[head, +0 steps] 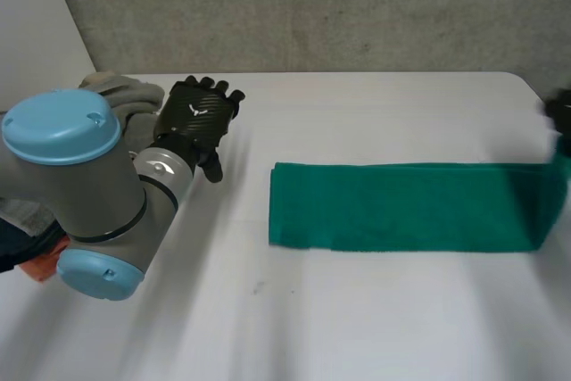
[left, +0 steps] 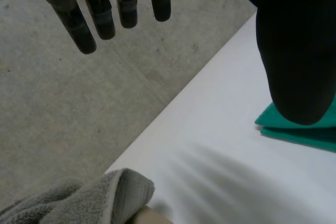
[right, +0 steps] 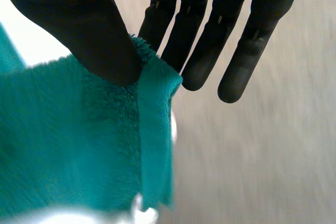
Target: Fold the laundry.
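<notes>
At right of frame, the right hand [right: 79,24] pinches the end of a folded green towel [head: 401,207] lying on the white table [head: 357,327]; upper left, the left hand [head: 198,118] hangs spread.

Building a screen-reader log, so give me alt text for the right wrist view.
The right hand pinches the hemmed end of a green towel between its thumb and straight fingers. A grey surface lies beyond the fingertips.

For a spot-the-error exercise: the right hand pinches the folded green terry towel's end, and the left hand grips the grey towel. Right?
No: the left wrist view shows the left hand open, holding nothing, apart from the grey terry towel.
</notes>
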Controlling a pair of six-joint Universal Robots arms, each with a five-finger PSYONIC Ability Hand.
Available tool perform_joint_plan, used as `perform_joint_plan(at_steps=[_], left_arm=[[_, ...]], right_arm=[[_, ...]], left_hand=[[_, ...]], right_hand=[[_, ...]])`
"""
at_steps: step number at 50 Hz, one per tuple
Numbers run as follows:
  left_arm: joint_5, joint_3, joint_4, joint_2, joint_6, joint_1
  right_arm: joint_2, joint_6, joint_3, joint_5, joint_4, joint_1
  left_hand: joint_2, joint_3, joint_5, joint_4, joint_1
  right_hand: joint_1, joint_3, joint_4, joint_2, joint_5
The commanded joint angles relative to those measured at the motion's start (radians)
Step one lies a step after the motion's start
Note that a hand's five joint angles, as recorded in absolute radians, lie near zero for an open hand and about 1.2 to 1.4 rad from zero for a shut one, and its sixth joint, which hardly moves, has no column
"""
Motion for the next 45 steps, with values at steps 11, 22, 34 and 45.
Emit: perform_joint_plan(at_steps=[11,22,34,45], left_arm=[[0.001,-0.044,0.002,0.032,-0.011,-0.002],[0.001,0.013,0.032,-0.006,-0.011,-0.023],[-0.002,0.118,0.032,-0.101,-0.009,-0.14],[-0.005,0.122,0.026,-0.136,-0.009,-0.172]], right_arm=[[0.165,-0.101,0.022,-0.228,-0.096,0.699],[0.052,0.058,0.021,0.141,0.005,0.659],[-0.099,0.407,0.188,0.063,0.214,0.411],[-0.004,0.221,0.234,0.161,0.121,0.245]], left_hand=[[-0.036,-0.038,-0.05,-0.029,-0.014],[-0.036,-0.038,-0.05,-0.029,-0.014],[-0.036,-0.038,-0.05,-0.029,-0.014],[-0.036,-0.038,-0.05,-0.029,-0.014]], right_hand=[[0.276,0.205,0.199,0.213,0.246],[-0.946,-1.017,-1.023,-1.008,-0.976],[-0.946,-1.017,-1.023,-1.008,-0.976],[0.276,0.205,0.199,0.213,0.246]])
